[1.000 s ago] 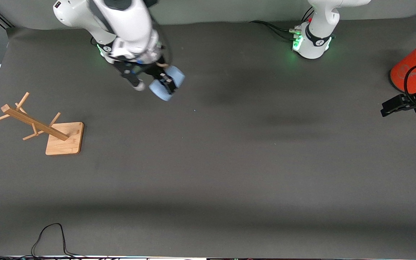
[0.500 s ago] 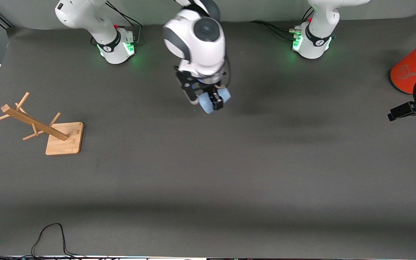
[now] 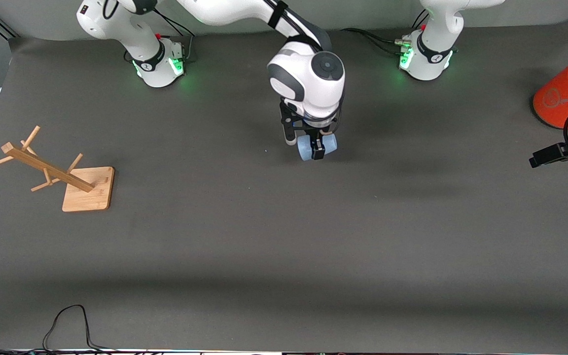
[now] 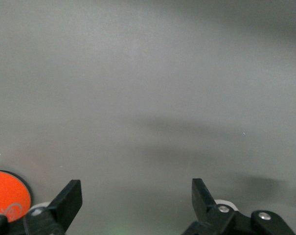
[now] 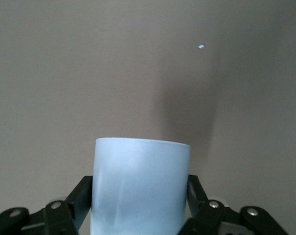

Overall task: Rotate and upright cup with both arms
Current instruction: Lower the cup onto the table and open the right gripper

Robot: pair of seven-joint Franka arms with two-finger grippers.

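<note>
Since a second ago my right arm has swung away from its own base, carrying the cup out over the middle of the table between the two bases. I see a dark grey mat [image 3: 284, 236] covering the whole table, with a pale wall strip along the robots' edge. At the left arm's end stands a large orange can [image 3: 562, 101]; at the right arm's end, a wooden rack [image 3: 52, 170] on its square base. The left gripper [image 3: 545, 155] waits just beside the can, fingers spread, holding nothing. The right gripper [image 3: 317, 148] is clamped on the pale-blue cup [image 3: 308, 147], held sideways across its body, off the mat.
</note>
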